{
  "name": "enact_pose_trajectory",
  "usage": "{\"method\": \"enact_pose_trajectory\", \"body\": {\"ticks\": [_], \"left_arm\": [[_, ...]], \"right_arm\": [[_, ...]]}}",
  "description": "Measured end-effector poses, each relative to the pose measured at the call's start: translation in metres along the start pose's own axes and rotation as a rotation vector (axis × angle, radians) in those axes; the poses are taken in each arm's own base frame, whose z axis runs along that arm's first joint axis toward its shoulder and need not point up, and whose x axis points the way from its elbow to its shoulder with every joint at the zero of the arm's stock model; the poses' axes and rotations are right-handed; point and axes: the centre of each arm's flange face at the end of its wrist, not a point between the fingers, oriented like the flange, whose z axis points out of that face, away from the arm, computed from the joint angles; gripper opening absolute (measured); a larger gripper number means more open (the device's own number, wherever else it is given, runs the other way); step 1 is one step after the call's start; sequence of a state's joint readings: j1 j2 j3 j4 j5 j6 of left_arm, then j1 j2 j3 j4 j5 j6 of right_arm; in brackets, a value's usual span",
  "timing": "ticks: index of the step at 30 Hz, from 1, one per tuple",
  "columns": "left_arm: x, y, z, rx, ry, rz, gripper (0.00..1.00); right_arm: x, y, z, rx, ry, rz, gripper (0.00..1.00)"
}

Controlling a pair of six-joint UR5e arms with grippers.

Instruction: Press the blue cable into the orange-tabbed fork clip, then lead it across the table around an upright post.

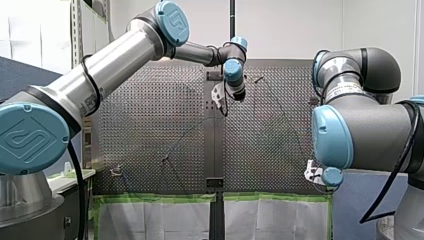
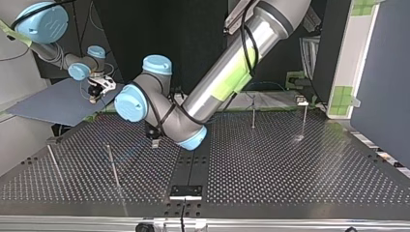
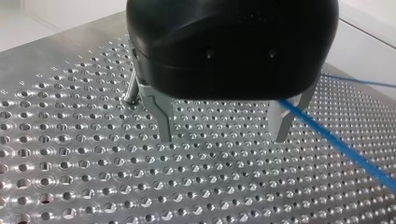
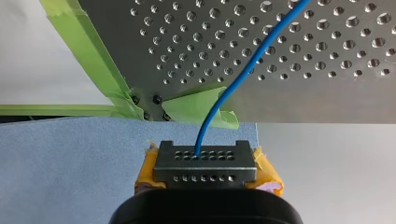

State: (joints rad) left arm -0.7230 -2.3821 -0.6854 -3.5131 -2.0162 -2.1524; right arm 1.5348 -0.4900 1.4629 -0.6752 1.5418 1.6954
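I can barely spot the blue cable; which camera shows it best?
Right wrist view: the cable runs from my right end effector over the table. Left wrist view shows two stretches; front and top, barely anything.

Bright, even room light fills every view. In the left wrist view the bench (image 3: 70, 186) gleams, each hole rimmed with a small highlight, and a faint soft shadow lies under the left end effector (image 3: 223, 138). The top view's far backdrop (image 2: 193, 43) is dark.
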Motion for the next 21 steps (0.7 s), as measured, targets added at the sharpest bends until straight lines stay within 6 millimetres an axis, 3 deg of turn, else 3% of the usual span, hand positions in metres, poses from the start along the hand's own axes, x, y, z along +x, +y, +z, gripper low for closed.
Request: {"method": "enact_pose_trajectory", "body": {"ticks": [21], "left_arm": [[-0.005,-0.009,-0.012,0.039,0.037,-0.185,1.0]], "right_arm": [[-0.001,0.0,0.0,0.003,-0.002,0.0,0.0]]}}
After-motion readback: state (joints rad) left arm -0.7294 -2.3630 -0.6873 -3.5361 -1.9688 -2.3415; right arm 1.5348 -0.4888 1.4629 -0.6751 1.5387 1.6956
